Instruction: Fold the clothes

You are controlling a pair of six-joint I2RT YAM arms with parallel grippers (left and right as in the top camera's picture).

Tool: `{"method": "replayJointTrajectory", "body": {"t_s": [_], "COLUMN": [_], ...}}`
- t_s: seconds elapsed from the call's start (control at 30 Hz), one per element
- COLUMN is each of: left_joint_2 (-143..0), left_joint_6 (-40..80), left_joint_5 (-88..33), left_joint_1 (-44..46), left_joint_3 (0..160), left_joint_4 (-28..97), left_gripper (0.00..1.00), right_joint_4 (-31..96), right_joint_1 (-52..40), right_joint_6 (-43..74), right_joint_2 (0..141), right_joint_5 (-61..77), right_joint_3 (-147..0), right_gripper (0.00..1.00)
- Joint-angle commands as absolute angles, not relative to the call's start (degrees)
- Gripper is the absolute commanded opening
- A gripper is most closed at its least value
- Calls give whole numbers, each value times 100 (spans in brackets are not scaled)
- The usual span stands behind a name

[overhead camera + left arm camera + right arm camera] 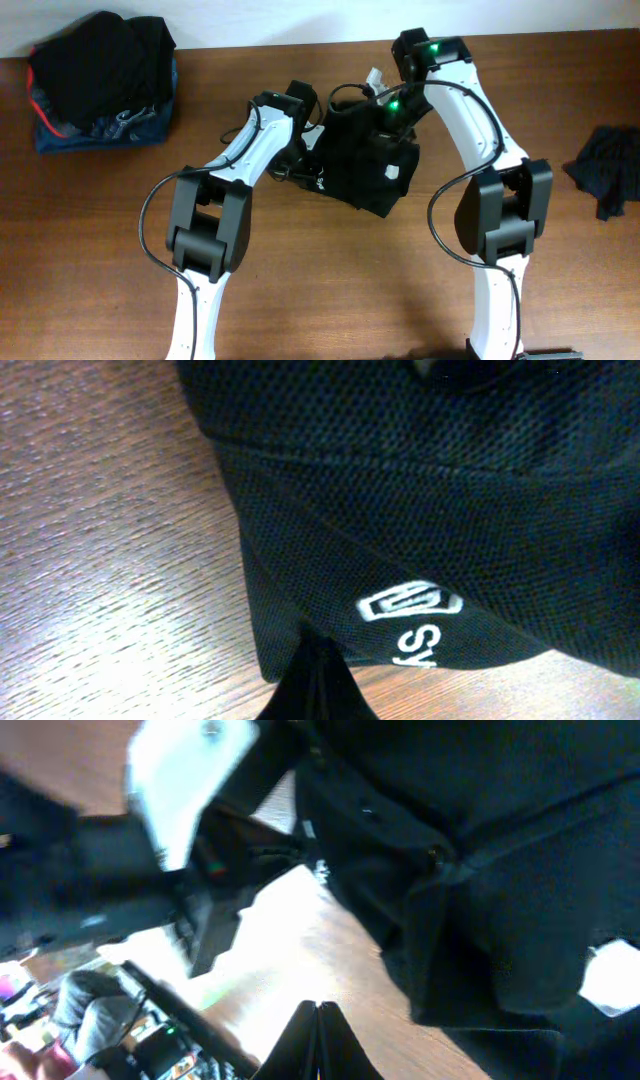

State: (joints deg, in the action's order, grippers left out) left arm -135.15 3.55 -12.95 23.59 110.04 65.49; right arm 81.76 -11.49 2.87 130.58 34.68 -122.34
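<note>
I see the T-shirt (365,165) lying in the middle of the bench (330,290). A heap of clothes (100,85) sits well to its left and further back, by the bench's far corner. A lone garment (612,172) lies well to its right, at the bench's edge.

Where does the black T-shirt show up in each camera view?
Overhead: soft black T-shirt, table centre, between both arms.
Left wrist: the shirt fills the top and right.
Right wrist: the shirt covers the right half, blurred.
Shared landmark: brown wooden table, in all three.
</note>
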Motion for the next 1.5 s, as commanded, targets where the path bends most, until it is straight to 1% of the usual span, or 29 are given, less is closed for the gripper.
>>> {"method": "replayJointTrajectory", "body": {"t_s": [0.0,0.17,0.23,0.33,0.6,0.8,0.97,1.17,1.47], "left_joint_2": [-13502,-13502,-13502,-13502,-13502,-13502,-13502,-13502,-13502], "left_joint_6": [344,344,346,344,346,346,480,517,517], "left_joint_5": [-1059,-1035,-770,-486,-486,-480,-467,-489,-510], "left_joint_1": [2346,2346,2344,2346,2344,2338,2158,1852,1820], "left_joint_3": [10951,10951,10951,10951,10951,10951,10951,10951,10951], "left_joint_4": [6582,6584,6676,6866,6884,6919,7002,7102,7054], "left_gripper": [1,1,1,1,1,1,1,1,1], "right_joint_4": [8128,8055,8018,8005,7948,8012,7909,7712,7627], "right_joint_1": [-1345,-1409,-1424,-1424,-1463,-1667,-1881,-1793,-1988], "right_joint_6": [502,548,982,1087,1127,1125,1125,1256,1258], "right_joint_2": [13170,13176,13187,13187,13196,13253,13292,13310,13454], "right_joint_5": [2926,2834,2344,2373,2377,2545,2539,2502,2683], "right_joint_3": [-12204,-12204,-12204,-12204,-12204,-12204,-11977,-11810,-11751], "right_gripper": [4,4,4,4,4,4,4,4,4]}}
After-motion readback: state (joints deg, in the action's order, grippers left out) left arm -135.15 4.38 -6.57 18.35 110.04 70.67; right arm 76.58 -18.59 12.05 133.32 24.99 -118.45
